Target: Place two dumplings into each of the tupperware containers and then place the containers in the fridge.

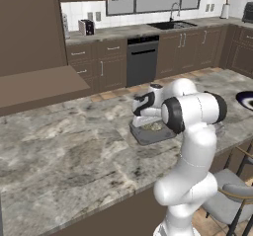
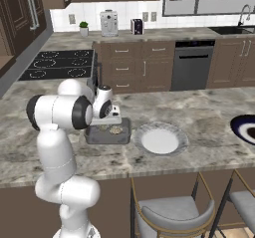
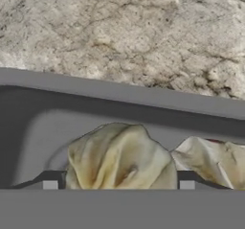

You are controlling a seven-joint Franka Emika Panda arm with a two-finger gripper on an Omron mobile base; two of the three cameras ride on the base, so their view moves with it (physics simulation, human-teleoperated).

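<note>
From the left base view, the arm folds forward and down over the dark grey tub (image 1: 148,134) on the counter (image 1: 59,156). The right base view shows two dumplings (image 2: 115,129) inside it, beside a pale plate (image 2: 160,139). In the hand view, the gripper (image 3: 118,185) straddles one dumpling (image 3: 117,156), seemingly spread apart.

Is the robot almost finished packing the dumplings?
Yes, almost. The grey tub on the counter holds two dumplings. The hand hangs low over one, fingers either side of it; whether it grips is unclear. The white plate is empty. Moving that tub to the fridge is left.
</note>
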